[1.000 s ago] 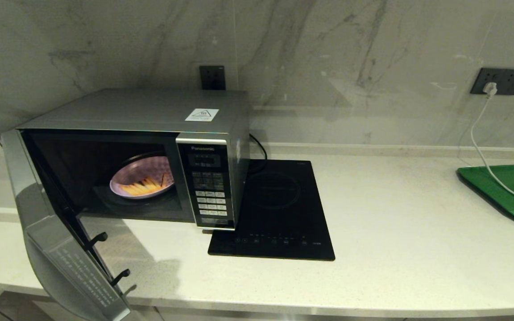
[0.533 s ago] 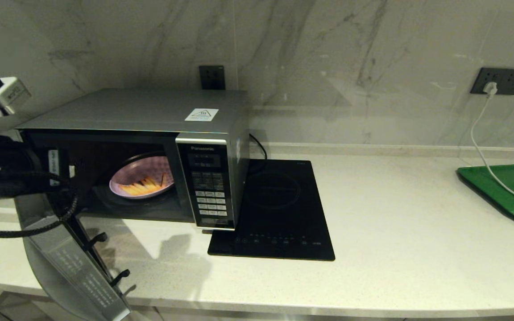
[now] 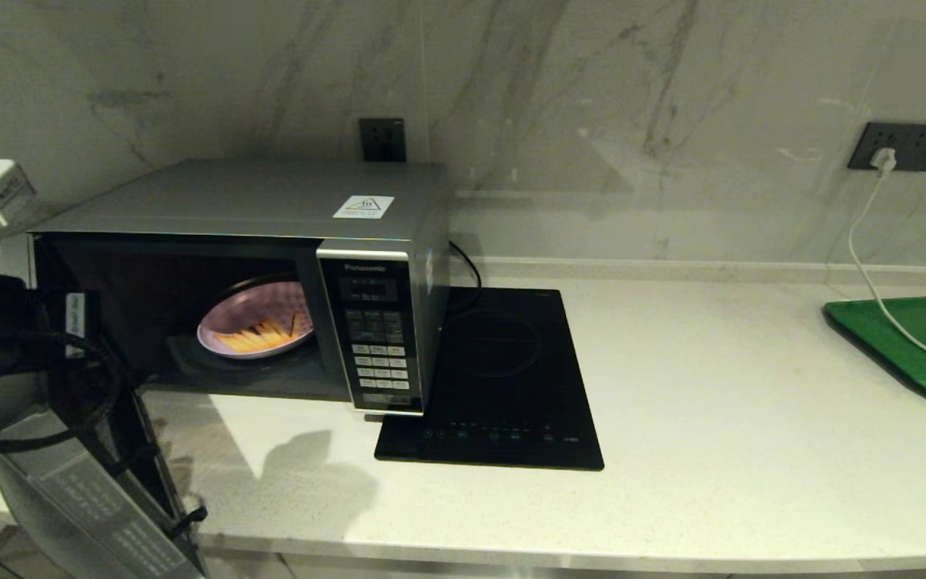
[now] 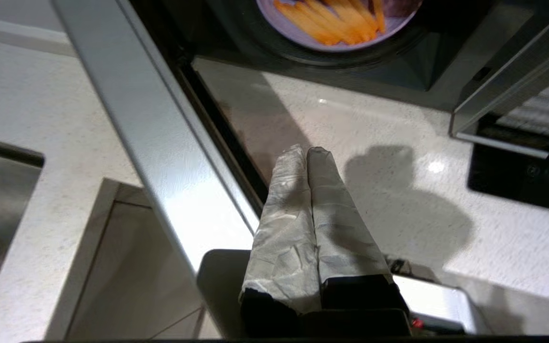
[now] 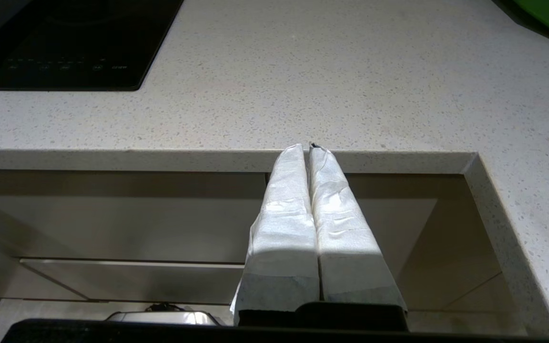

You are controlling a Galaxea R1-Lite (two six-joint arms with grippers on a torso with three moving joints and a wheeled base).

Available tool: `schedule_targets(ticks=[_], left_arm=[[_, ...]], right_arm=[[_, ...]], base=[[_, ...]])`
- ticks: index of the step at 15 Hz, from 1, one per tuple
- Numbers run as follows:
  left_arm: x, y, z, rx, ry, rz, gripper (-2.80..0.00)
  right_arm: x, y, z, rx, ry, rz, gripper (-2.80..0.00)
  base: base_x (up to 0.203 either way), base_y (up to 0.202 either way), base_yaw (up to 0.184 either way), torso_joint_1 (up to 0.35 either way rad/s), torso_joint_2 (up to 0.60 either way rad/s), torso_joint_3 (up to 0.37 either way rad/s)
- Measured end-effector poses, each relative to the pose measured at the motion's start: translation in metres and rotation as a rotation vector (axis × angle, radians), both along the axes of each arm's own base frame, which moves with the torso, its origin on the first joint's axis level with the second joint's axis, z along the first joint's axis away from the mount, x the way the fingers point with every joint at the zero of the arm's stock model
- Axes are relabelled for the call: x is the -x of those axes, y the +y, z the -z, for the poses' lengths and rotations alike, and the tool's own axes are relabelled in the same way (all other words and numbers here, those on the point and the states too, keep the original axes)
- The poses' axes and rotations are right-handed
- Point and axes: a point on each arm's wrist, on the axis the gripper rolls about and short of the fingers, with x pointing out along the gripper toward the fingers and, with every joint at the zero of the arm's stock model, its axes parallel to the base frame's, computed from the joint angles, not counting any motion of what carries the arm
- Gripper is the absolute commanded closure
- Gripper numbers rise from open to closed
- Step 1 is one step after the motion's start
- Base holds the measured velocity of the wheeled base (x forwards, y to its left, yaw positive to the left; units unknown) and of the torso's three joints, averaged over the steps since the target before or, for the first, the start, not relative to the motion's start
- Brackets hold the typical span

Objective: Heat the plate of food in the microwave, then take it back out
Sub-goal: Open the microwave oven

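The left tool — fingers pressed together, empty — had swung in beside the door, pushing it wider; the plate of food sat inside the microwave, ready for retrieval.

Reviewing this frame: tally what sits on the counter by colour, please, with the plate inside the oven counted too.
Silver: 1, the microwave
Black: 1, the induction hob
Green: 1, the tray
Lilac: 1, the plate of food, inside the microwave
Total: 4
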Motion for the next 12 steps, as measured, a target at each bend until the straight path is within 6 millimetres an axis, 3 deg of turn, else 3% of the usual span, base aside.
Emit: schedule_targets(ticks=[8, 12], left_arm=[[0.047, 0.042, 0.017, -0.127, 0.084, -0.171, 0.0], [0.068, 0.05, 0.011, -0.158, 0.044, -0.21, 0.0]], right_arm=[[0.0, 0.0, 0.0, 0.0, 0.0, 0.0, 0.0], [0.0, 0.0, 0.0, -0.001, 0.0, -0.001, 0.0]], base=[[0.0, 0.0, 0.0, 0.0, 0.0, 0.0], [0.0, 0.0, 0.0, 0.0, 0.0, 0.0]])
